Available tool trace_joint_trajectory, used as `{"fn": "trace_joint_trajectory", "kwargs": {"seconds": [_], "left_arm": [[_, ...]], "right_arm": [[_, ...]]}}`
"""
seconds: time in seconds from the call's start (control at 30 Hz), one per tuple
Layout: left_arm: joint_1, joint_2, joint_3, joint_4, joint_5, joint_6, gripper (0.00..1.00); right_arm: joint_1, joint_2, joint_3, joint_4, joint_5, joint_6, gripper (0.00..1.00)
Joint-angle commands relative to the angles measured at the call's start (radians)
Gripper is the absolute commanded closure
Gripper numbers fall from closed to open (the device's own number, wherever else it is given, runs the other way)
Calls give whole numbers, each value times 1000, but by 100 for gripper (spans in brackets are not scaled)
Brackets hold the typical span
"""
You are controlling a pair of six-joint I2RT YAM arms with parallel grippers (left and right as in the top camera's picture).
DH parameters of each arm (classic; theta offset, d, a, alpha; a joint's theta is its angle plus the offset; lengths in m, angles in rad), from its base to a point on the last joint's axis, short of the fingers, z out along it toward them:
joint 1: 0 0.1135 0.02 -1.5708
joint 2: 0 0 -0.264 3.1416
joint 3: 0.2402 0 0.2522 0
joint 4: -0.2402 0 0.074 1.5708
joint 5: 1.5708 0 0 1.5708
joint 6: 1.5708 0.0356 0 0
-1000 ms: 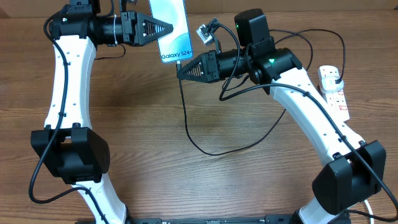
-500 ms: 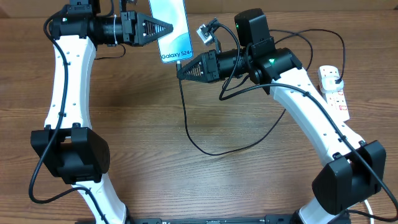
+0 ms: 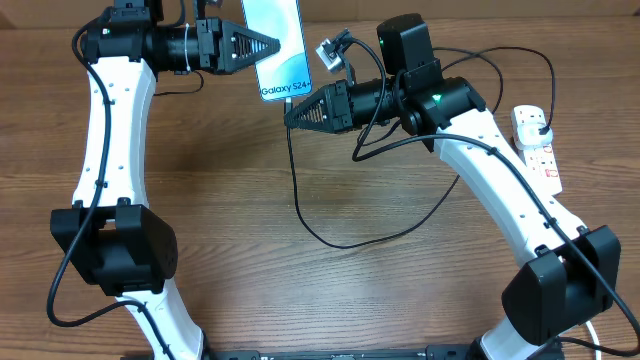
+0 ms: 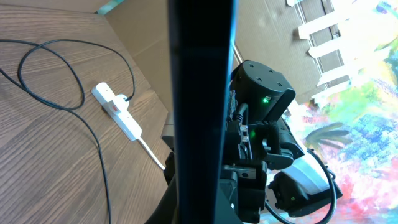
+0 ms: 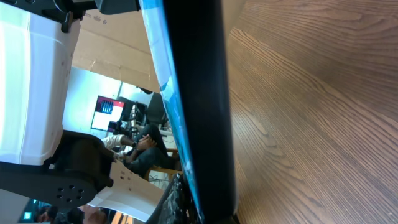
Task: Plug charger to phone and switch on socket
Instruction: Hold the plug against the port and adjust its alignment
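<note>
The phone (image 3: 281,45), light blue with "Galaxy S24" at its near short edge, is held above the table at the back. My left gripper (image 3: 271,45) is shut on its left long edge. In the left wrist view the phone (image 4: 202,93) is a dark upright bar. My right gripper (image 3: 290,112) is shut at the phone's near short edge, on the charger's connector end. The charger (image 3: 335,240) hangs from there, loops over the table and runs to its white plug (image 3: 540,122) in the socket (image 3: 540,150) at the right. In the right wrist view the phone's rim (image 5: 199,93) and a strip of its light blue face show.
A thick white cord (image 4: 152,152) leaves the socket (image 4: 118,112) toward the table's edge. A small camera on a black cable (image 3: 332,55) sits above my right wrist. A cardboard wall (image 3: 450,12) lines the back of the wooden table (image 3: 230,210).
</note>
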Motion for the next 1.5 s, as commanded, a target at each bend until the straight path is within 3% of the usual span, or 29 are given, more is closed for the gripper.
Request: {"fn": "trace_joint_trajectory", "kwargs": {"seconds": [0.0, 1.47], "left_arm": [[-14, -5, 10, 0, 48, -2, 96], [-37, -5, 10, -5, 49, 5, 96]], "right_arm": [[-14, -4, 13, 19, -2, 4, 96], [-79, -4, 13, 16, -59, 0, 96]]}}
